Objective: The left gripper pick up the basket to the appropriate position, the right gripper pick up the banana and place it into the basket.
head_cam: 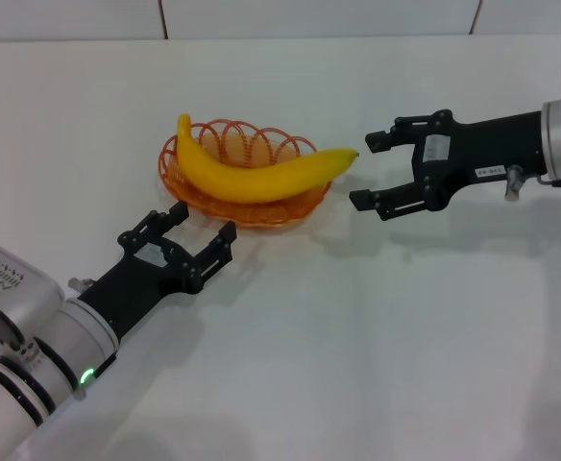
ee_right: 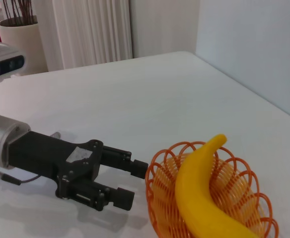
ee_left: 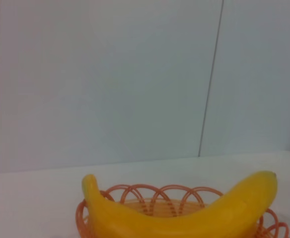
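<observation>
The orange wire basket (head_cam: 291, 204) (ee_left: 180, 196) (ee_right: 244, 188) sits on the white table with the yellow banana (head_cam: 252, 173) (ee_left: 184, 215) (ee_right: 202, 198) lying across it, both ends reaching over the rim. My left gripper (head_cam: 199, 230) (ee_right: 135, 183) is open just in front of the basket's near left rim, not touching it. My right gripper (head_cam: 365, 171) is open to the right of the basket, close to the banana's tip, holding nothing.
The white table (head_cam: 377, 346) stretches around the basket. A white wall with panel seams (ee_left: 212, 79) rises behind the table. A potted plant (ee_right: 18, 25) and curtains stand far off in the right wrist view.
</observation>
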`<state>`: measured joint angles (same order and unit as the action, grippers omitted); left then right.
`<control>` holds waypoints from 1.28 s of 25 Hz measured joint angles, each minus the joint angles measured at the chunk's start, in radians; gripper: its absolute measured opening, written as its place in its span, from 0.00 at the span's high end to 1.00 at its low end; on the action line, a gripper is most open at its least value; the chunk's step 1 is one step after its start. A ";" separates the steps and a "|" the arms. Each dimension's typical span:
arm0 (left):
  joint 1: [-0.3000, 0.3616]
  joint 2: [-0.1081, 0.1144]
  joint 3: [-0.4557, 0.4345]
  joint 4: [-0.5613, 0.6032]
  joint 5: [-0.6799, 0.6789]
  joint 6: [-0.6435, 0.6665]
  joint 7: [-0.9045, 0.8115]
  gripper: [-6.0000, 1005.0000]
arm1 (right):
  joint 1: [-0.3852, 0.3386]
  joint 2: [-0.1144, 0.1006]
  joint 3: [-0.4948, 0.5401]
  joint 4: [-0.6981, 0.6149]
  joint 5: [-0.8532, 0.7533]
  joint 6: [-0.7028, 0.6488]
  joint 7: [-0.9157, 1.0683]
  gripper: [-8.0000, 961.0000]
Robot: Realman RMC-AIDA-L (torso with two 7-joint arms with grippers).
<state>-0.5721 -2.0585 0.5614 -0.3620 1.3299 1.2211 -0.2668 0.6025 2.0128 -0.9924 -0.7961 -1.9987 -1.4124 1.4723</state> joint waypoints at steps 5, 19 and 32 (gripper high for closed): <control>0.000 0.000 0.000 0.000 0.000 0.000 0.000 0.25 | 0.003 0.000 0.000 0.000 0.000 0.000 0.000 0.08; 0.005 0.000 0.000 -0.003 0.037 0.037 0.037 0.25 | 0.003 0.000 0.017 0.000 0.000 -0.001 -0.001 0.08; 0.008 0.000 0.000 -0.003 0.031 0.034 0.035 0.25 | 0.003 0.001 0.017 0.000 -0.006 0.000 -0.001 0.08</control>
<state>-0.5640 -2.0585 0.5614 -0.3650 1.3607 1.2549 -0.2321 0.6060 2.0134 -0.9756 -0.7961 -2.0042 -1.4128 1.4710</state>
